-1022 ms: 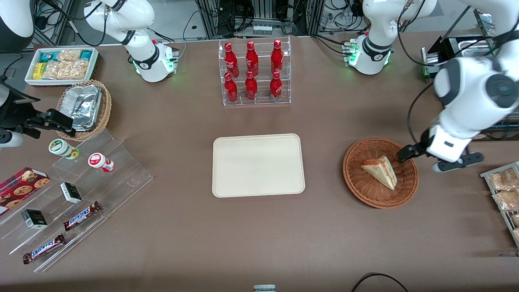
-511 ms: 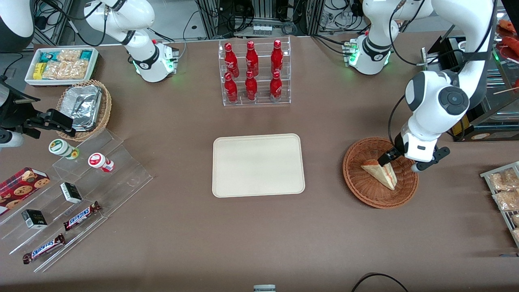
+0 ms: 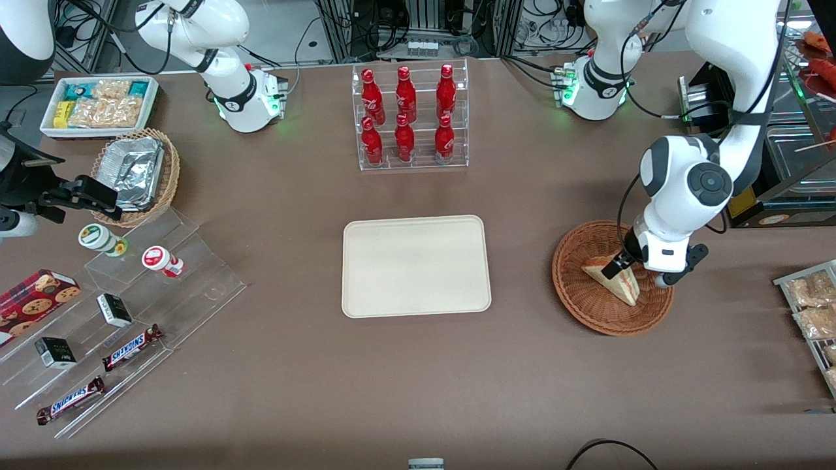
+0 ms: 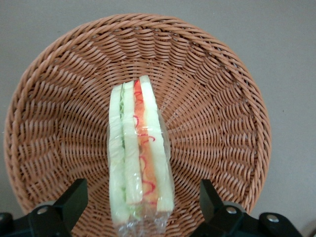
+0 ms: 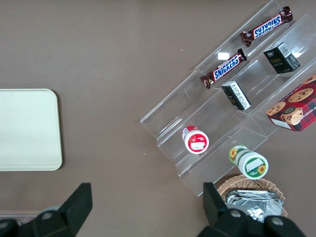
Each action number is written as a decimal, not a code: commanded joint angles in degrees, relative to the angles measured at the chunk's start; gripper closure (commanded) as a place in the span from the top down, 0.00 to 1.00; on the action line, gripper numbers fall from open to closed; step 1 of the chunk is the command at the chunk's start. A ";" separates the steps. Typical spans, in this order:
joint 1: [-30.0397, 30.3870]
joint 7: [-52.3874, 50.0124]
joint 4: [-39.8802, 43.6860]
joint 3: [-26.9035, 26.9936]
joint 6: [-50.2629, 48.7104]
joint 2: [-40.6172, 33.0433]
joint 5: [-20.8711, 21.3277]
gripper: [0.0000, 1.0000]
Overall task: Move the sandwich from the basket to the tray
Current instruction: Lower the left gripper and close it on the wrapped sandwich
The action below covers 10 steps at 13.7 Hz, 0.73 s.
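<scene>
My gripper [image 4: 140,210] hangs spread wide over the sandwich [image 4: 139,158], which stands on edge in the basket [image 3: 591,297] at the front view's right, its long axis running straight between my fingers [image 4: 74,200]

Even overhead light, bright, no harsh glare. Soft shadows under the bottle rack [image 3: 410,117] and the tray [image 3: 416,266] rim. Wrist view sharp on sandwich [image 4: 140,158] and basket [image 4: 217,98] weave; open gripper [image 4: 143,207] fingers dark, slightly soft. Acrylic shelf [image 5: 232,98] shows small specular glints.
</scene>
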 commanded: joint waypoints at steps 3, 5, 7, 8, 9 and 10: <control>-0.38 -2.09 0.01 0.18 2.36 3.10 1.04 1.00; -0.38 -2.17 0.01 0.18 2.36 3.46 1.04 0.90; -0.30 -2.17 0.27 0.18 2.28 3.72 1.04 0.38; -0.30 -2.09 0.44 0.18 2.28 3.73 1.04 0.19; -0.30 -1.91 0.53 0.18 2.10 3.55 1.04 0.06; -0.38 -1.65 0.71 0.18 1.84 3.20 1.04 0.04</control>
